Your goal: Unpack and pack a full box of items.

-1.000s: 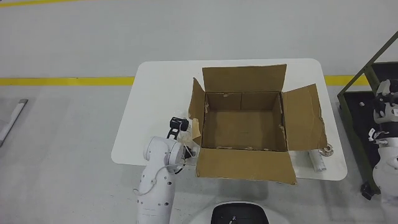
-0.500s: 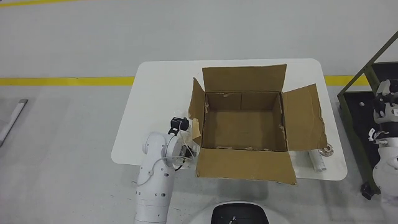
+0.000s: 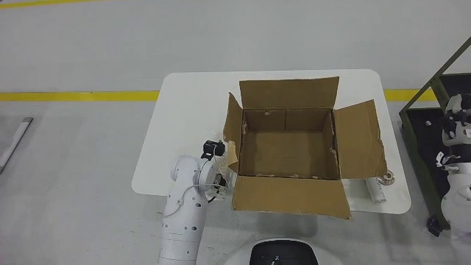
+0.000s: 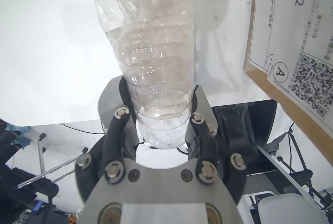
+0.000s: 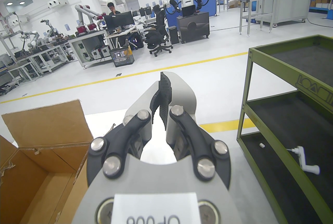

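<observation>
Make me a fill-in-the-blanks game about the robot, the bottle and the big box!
1. The left gripper is shut on a clear plastic ____.
2. The cardboard box has all its flaps folded ____.
3. The right gripper has its fingers pressed together and holds ____.
4. The box stands on a ____ table.

Missing words: bottle; open; nothing; white.

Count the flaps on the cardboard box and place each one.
4, all open: far flap spread outward, near flap toward the robot, right flap spread flat, left flap steeper, near the bottle. None seems hidden.
</observation>
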### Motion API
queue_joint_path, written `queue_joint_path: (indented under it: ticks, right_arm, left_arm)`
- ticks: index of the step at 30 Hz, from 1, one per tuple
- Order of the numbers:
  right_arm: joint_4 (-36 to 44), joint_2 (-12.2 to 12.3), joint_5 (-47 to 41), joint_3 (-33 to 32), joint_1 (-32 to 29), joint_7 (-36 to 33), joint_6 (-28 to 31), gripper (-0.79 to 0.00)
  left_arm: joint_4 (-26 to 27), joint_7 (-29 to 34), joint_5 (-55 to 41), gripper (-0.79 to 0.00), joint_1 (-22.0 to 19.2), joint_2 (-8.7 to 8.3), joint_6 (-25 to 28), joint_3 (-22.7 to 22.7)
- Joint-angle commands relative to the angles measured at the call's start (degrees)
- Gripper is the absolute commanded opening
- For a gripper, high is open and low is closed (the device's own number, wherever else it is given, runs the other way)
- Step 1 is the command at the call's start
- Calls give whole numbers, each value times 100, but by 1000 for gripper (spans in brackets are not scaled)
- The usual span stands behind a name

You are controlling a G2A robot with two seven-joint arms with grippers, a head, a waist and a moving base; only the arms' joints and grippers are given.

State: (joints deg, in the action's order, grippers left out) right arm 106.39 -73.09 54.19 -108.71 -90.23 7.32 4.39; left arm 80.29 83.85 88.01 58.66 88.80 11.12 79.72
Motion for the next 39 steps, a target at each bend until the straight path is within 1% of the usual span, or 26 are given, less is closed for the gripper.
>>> queue_joint_path:
  ticks: [1, 4, 7, 12, 17, 19, 24, 28, 31, 33, 35, 36, 39]
  right_arm:
    - [0, 0, 0, 0, 0, 0, 0, -785]
    - [0, 0, 0, 0, 0, 0, 0, -785]
    - [0, 0, 0, 0, 0, 0, 0, -785]
    - [0, 0, 0, 0, 0, 0, 0, -785]
    - [0, 0, 0, 0, 0, 0, 0, -785]
    - [0, 0, 0, 0, 0, 0, 0, -785]
    - [0, 0, 0, 0, 0, 0, 0, -785]
    - [0, 0, 0, 0, 0, 0, 0, -785]
    - [0, 0, 0, 0, 0, 0, 0, -785]
    - [0, 0, 0, 0, 0, 0, 0, -785]
    - [0, 0, 0, 0, 0, 0, 0, -785]
    - [0, 0, 0, 0, 0, 0, 0, -785]
    - [0, 0, 0, 0, 0, 0, 0, -785]
  left_arm:
    - [37, -5, 0, -785, 11, -11, -24, 4]
    - [159, 27, 17, -785, 42, -35, -78, 33]
    - [424, 55, 100, -785, 112, -68, -154, 108]
    - [1080, 177, 187, -785, 258, -135, -257, 358]
    - [2206, 268, 135, -785, 372, -192, -409, 681]
    - [2844, 304, 6, -785, 350, -202, -589, 817]
    - [3928, 413, -374, -785, 212, -202, -729, 731]
    - [4572, 396, -807, -785, -33, -188, -769, 421]
    - [4801, 415, -1446, -785, -215, -161, -970, 179]
    - [4893, 415, -1788, -785, -352, -163, -942, 37]
    - [4879, 415, -2176, -785, -451, -164, -983, -125]
    - [4870, 415, -2200, -785, -528, -173, -982, -175]
    - [4637, 415, -2569, -785, -751, -188, -1072, -398]
